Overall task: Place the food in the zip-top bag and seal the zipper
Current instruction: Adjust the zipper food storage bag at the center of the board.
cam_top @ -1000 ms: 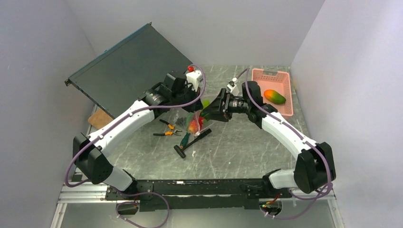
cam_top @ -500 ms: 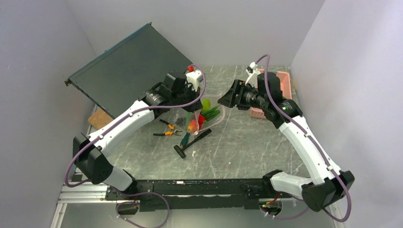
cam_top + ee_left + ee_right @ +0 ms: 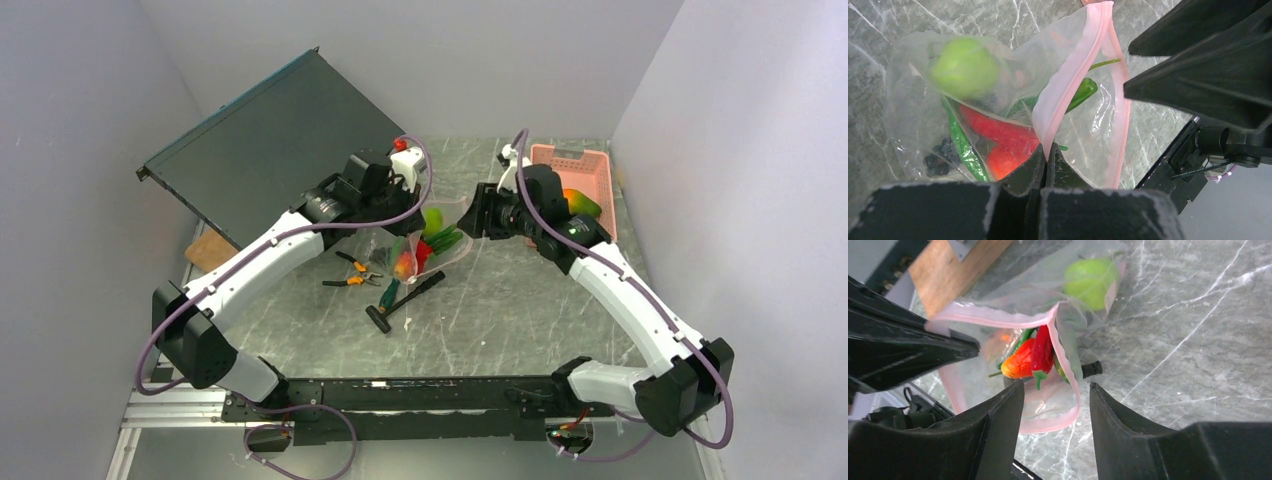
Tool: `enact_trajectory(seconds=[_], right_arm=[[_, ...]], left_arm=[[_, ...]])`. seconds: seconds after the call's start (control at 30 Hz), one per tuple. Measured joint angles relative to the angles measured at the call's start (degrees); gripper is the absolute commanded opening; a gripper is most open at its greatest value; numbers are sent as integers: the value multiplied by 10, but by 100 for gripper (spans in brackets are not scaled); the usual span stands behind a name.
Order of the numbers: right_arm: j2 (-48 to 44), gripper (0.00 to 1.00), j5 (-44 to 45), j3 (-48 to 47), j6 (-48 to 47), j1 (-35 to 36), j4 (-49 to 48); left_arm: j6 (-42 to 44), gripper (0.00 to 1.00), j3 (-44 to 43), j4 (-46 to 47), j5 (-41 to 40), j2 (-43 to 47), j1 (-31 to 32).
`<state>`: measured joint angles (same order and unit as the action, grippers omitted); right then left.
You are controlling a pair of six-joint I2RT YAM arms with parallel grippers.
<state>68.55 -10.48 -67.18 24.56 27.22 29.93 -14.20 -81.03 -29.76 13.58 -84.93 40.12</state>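
Left gripper (image 3: 1045, 150): pinched shut on the bag's pink zipper (image 3: 1068, 80).
Right gripper (image 3: 1057, 385): fingers apart, empty, facing the bag's gaping mouth.
Bag (image 3: 1088, 130): held by one edge in the left gripper, just ahead of the right fingers.
Inside bag: apple (image 3: 964, 66), chili (image 3: 1042, 350), cucumber (image 3: 960, 140), grapes (image 3: 938, 157).
Mango (image 3: 585, 203): in basket (image 3: 590, 160), behind the right gripper.

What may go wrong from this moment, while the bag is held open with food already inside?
1. The left gripper pinches the zip-top bag at only one spot of the zipper, so the loaded bag may slip free and spill the red chili.
2. The mango lies in the pink basket, and the right gripper is open and empty; sealing now would probably leave it out.
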Motion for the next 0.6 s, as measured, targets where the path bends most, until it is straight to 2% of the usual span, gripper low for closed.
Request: enact_trajectory(seconds=[0.17, 0.33, 0.6], right_arm=[[-17, 47, 21, 53, -2, 40, -14], [-47, 37, 59, 90, -4, 81, -16], [-76, 24, 130, 123, 10, 84, -47]], left_arm=[[0, 0, 0, -1, 0, 6, 0], [0, 0, 0, -1, 0, 10, 0], [0, 0, 0, -1, 0, 10, 0]])
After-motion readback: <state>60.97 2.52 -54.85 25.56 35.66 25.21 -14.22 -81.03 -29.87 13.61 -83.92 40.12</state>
